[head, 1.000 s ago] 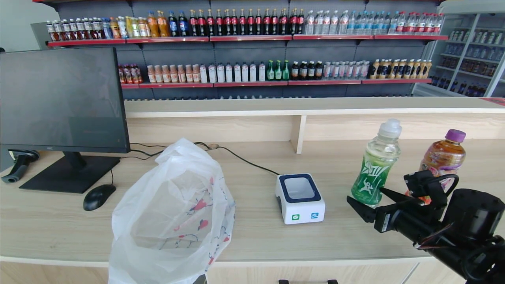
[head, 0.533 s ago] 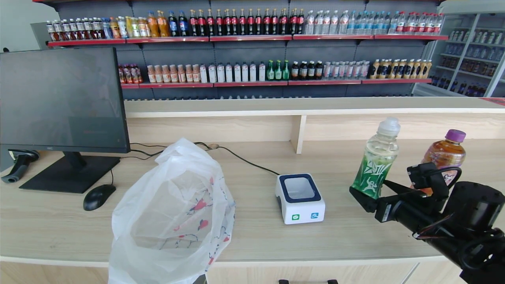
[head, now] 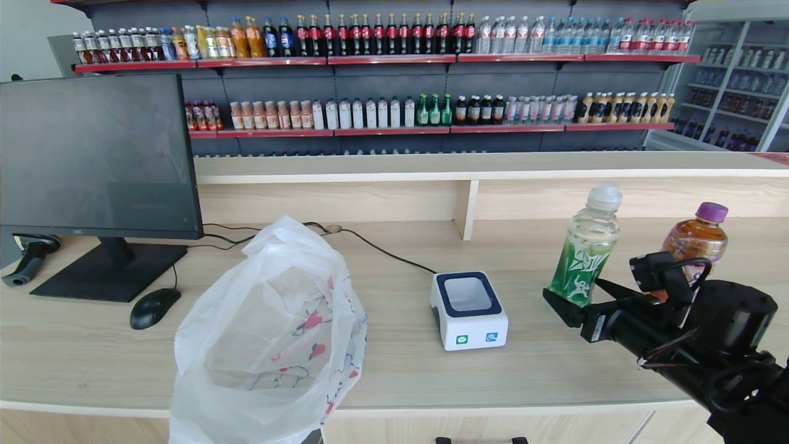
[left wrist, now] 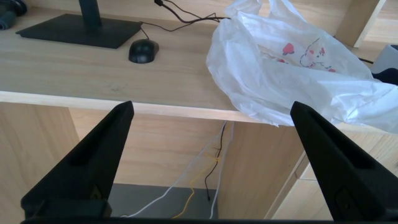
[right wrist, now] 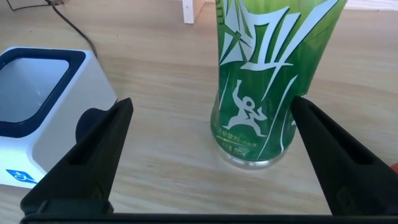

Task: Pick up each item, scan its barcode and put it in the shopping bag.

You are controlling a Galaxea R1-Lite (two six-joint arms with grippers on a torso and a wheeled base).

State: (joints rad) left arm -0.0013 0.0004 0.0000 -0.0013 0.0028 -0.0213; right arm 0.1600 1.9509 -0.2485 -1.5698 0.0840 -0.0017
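Over wooden surface (head: 394, 370), flanking white-capped green-labelled bottle (head: 585, 253) with released right fingers (right wrist: 93, 162), scanner (head: 468, 311) beside, orange bottle (head: 699, 237) beyond; left fingers (left wrist: 93, 155) released.

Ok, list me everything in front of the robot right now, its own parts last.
green bottle: one, green label, white cap, counter's right side
orange bottle: one, purple cap, right of the green bottle
scanner: one, white with dark blue rim, mid-counter
shopping bag: one, translucent white with red prints, counter's front left
monitor: one, black, far left
mouse: one, black, before the monitor's stand
handheld scanner: one, dark, left edge
shelf bottles: many, mixed colours, wall shelves behind
counter: one, light wood
left gripper: black, open, just off the counter's front edge
right gripper: black, open, fingers either side of the green bottle
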